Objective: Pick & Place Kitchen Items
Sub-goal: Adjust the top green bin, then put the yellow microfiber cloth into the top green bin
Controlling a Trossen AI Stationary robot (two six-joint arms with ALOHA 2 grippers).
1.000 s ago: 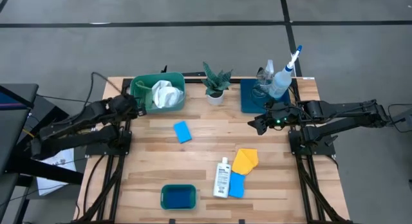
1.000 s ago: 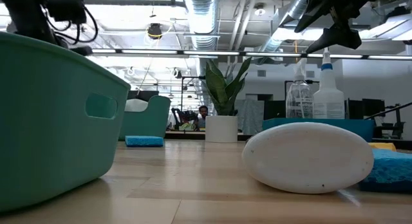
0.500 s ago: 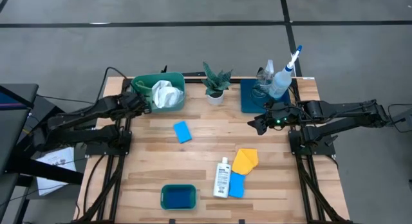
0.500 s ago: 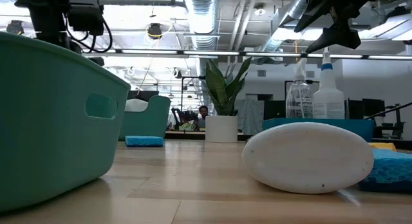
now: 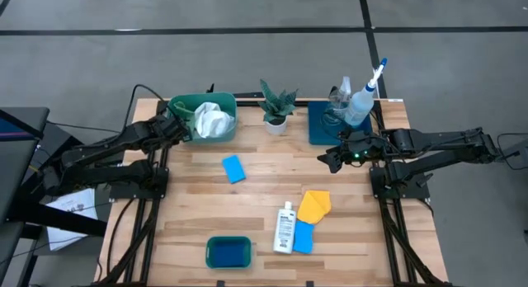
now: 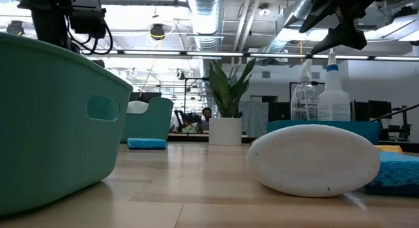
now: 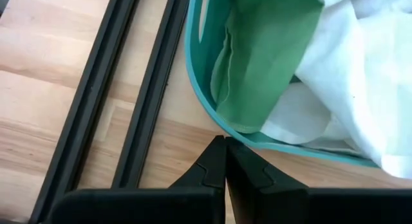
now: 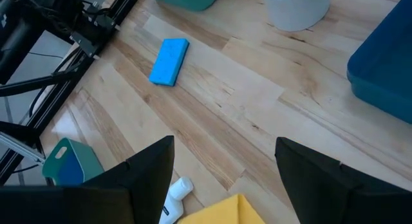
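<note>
The left gripper point(image 5: 179, 127) reaches toward the far left, its jaws pressed together. The right gripper point(image 5: 327, 161) hangs over the right side, arm stretched leftward, jaws spread wide and empty.

A white cloth point(image 5: 212, 119) lay bunched over a green cloth point(image 7: 261, 56) at eleven o'clock. Two spray bottles point(image 5: 351, 101) stood upright at one o'clock. A blue sponge point(image 5: 233, 168) lay flat near centre. At five o'clock, a small white bottle point(image 5: 285, 228) lay beside a yellow cloth point(image 5: 314, 205) and a second blue sponge point(image 5: 304, 237).
</note>
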